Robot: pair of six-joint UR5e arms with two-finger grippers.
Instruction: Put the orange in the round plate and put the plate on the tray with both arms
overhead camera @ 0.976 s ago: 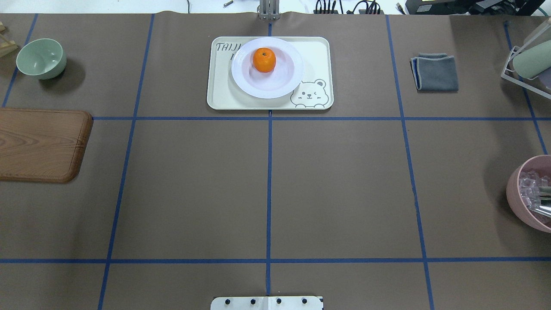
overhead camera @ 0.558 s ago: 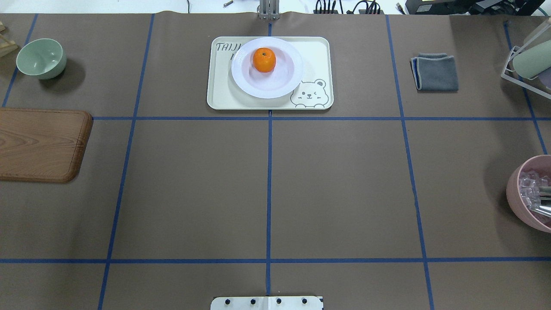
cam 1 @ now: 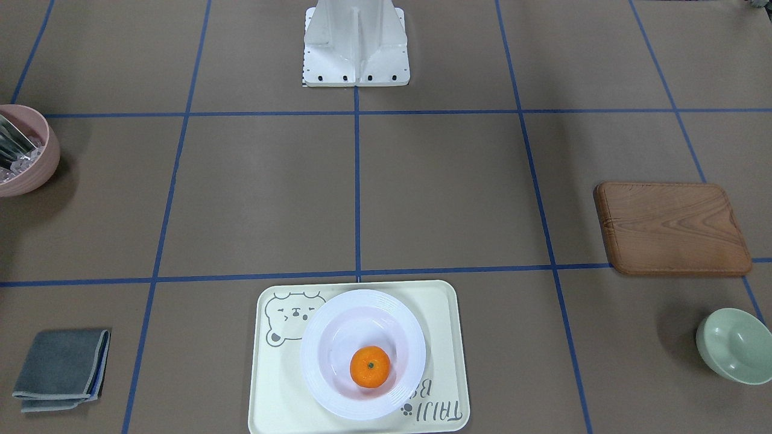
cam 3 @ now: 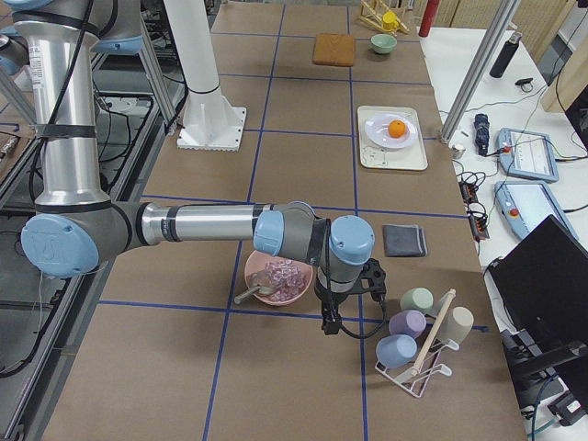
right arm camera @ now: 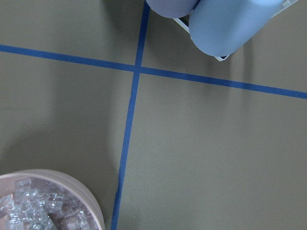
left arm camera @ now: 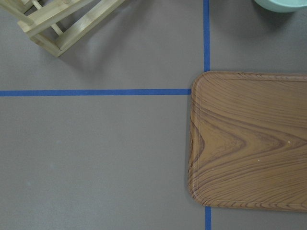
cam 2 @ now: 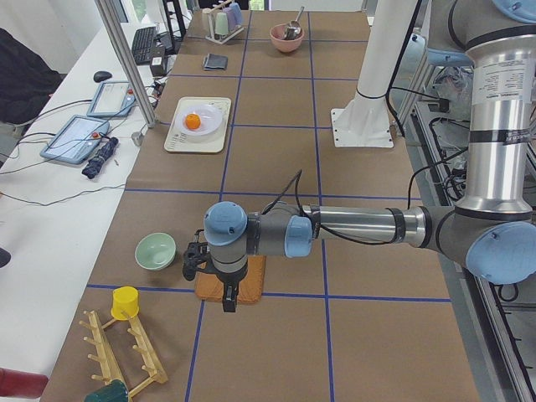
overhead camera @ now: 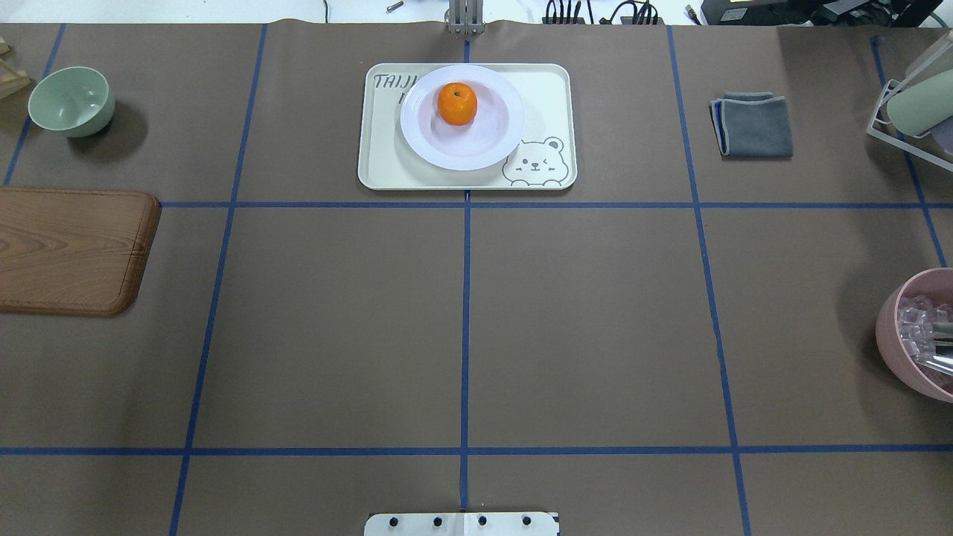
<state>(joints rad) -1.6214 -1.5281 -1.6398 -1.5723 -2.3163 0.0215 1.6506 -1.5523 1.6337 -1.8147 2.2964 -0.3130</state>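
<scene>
The orange (overhead camera: 456, 103) (cam 1: 370, 366) lies in the white round plate (overhead camera: 491, 145) (cam 1: 313, 367). That plate rests on the cream bear tray (overhead camera: 387, 164) (cam 1: 271, 386) at the table's far middle. Neither arm appears in the overhead or front views. In the exterior left view the left gripper (cam 2: 229, 303) hangs over the wooden board's edge, far from the tray. Seen from the exterior right camera, the right gripper (cam 3: 327, 328) hangs beside the pink bowl. I cannot tell whether either gripper is open or shut. Both wrist views show the table and things on it, with no fingers in them.
A wooden board (overhead camera: 67, 249) and a pale green bowl (overhead camera: 72, 100) sit at the left. At the right are a folded grey cloth (overhead camera: 753, 125), a cup rack (overhead camera: 916, 104) and a pink bowl (overhead camera: 893, 335) of ice cubes. The robot's base (cam 1: 356, 42) stands at the near edge.
</scene>
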